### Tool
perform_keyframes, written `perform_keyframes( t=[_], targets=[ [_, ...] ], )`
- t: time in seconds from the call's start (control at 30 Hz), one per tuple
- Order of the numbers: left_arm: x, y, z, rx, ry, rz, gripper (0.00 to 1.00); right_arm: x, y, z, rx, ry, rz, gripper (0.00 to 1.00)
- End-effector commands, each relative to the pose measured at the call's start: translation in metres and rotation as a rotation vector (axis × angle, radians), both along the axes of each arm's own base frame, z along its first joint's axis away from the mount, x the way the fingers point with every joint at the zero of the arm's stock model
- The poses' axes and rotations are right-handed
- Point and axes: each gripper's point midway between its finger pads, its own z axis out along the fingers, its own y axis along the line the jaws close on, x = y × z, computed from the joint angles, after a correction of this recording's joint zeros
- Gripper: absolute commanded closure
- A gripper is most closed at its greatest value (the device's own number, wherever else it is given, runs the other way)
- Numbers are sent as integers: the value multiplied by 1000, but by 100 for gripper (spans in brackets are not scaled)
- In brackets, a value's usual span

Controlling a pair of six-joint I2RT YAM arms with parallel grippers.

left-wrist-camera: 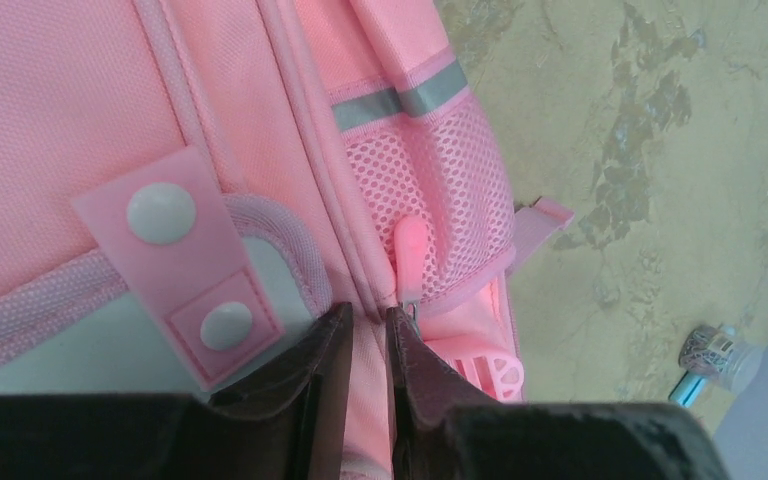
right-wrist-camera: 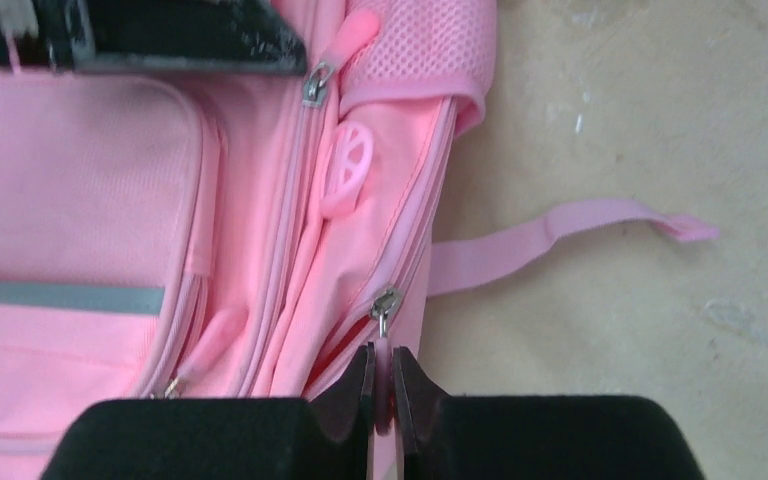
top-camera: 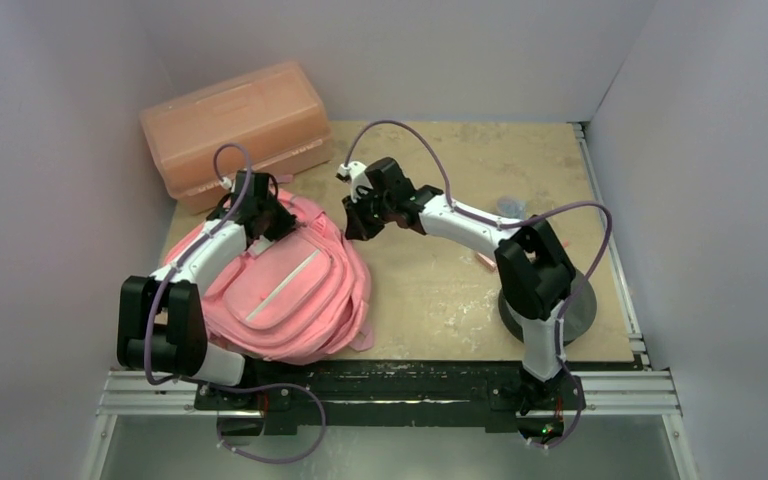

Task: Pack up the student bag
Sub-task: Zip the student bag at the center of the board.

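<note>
The pink student bag (top-camera: 280,285) lies flat on the table's left side, front pockets up. My left gripper (top-camera: 265,215) is at its top edge, shut on a fold of the bag's pink fabric (left-wrist-camera: 368,340) beside a zip seam. A pink zip pull (left-wrist-camera: 410,245) lies just past the fingertips. My right gripper (top-camera: 355,222) is at the bag's upper right side, shut on a pink zip pull (right-wrist-camera: 381,375) whose metal slider (right-wrist-camera: 386,303) sits just ahead of the fingertips. The zip behind it is slightly parted. The left gripper's black finger (right-wrist-camera: 190,40) shows in the right wrist view.
A salmon-orange translucent plastic box (top-camera: 235,130) stands behind the bag at the back left. A loose pink strap (right-wrist-camera: 570,225) trails onto the bare tabletop to the right. A small clear item (left-wrist-camera: 715,350) lies on the table. White walls enclose the table on three sides.
</note>
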Motion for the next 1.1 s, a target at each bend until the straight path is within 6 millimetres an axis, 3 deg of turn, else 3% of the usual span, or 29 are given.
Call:
perform_keyframes(
  t=[0.0, 0.23, 0.37, 0.5, 0.57, 0.77, 0.9, 1.07],
  targets=[
    [1, 28, -19, 77, 23, 96, 81, -24, -13, 17, 65, -4, 10, 100],
    [7, 18, -6, 40, -28, 46, 77, -66, -23, 27, 194, 50, 1, 100],
    [-1, -12, 24, -45, -57, -110, 63, -62, -16, 41, 272, 57, 18, 100],
    [-32, -26, 59, 5, -72, -297, 52, -43, -5, 48, 287, 54, 15, 100],
    [-55, -32, 67, 48, -49, -410, 48, -35, -4, 46, 293, 65, 6, 100],
    [-113, -46, 59, 180, 81, -632, 47, -30, -4, 48, 307, 79, 5, 100],
    [-122, -41, 58, 276, 144, -644, 46, -30, -7, 44, 292, 81, -2, 100],
    [-128, -55, 62, 395, 142, -654, 45, -30, -8, 46, 292, 78, -7, 100]
  ],
)
